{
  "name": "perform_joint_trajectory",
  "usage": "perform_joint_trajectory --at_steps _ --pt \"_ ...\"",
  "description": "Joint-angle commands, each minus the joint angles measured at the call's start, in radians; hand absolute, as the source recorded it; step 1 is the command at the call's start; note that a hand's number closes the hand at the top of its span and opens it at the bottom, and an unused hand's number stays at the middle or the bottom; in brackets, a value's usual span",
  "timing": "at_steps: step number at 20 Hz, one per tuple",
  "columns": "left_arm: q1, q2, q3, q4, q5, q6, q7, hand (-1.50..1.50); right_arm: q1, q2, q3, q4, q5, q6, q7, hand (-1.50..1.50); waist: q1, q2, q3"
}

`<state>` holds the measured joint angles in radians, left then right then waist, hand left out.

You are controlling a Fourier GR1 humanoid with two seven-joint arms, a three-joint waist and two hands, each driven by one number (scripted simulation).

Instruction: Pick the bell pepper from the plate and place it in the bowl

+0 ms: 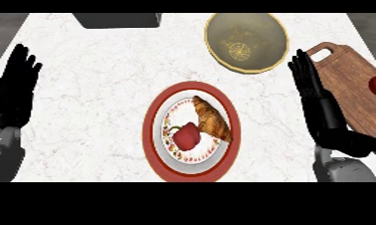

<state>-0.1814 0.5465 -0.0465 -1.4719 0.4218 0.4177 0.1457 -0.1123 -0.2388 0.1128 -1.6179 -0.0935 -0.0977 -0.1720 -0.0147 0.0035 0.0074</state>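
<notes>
Leftmost, the left robot hand (18, 89) rests open. Further right, the bell pepper (187, 136) sits on the plate (150, 124) beside a croissant (213, 119), with the bowl (257, 30) beyond. Nearer it is the open right robot hand (316, 99), pepper to its left

The plate (149, 129) lies straight before me. On it sits the bell pepper (187, 136), with a croissant (213, 119) just beside it on the right. The bowl (266, 30) stands behind the plate, to its right. A cutting board (349, 94) lies right of the plate, my right hand (317, 99) between the two. My left hand (18, 89) rests well left of the plate.
</notes>
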Motion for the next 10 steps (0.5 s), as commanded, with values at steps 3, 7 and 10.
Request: perform_joint_trajectory --at_steps 3,7,10 --pt "-0.007 -0.056 -0.147 -0.058 -0.058 -0.134 -0.085 0.0 0.032 0.077 0.161 -0.116 0.15 -0.069 -0.013 1.5 0.002 -0.008 -0.009" --pt "-0.029 -0.074 -0.251 -0.088 -0.063 -0.217 -0.077 0.0 -0.057 -0.173 0.144 -0.086 0.485 -0.118 0.004 1.5 -0.075 -0.032 -0.041" --pt "-0.029 -0.154 -0.385 -0.107 -0.108 -0.268 -0.114 0.0 -0.022 0.147 0.375 -0.03 0.546 -0.263 0.117 -1.5 0.01 -0.003 -0.01"
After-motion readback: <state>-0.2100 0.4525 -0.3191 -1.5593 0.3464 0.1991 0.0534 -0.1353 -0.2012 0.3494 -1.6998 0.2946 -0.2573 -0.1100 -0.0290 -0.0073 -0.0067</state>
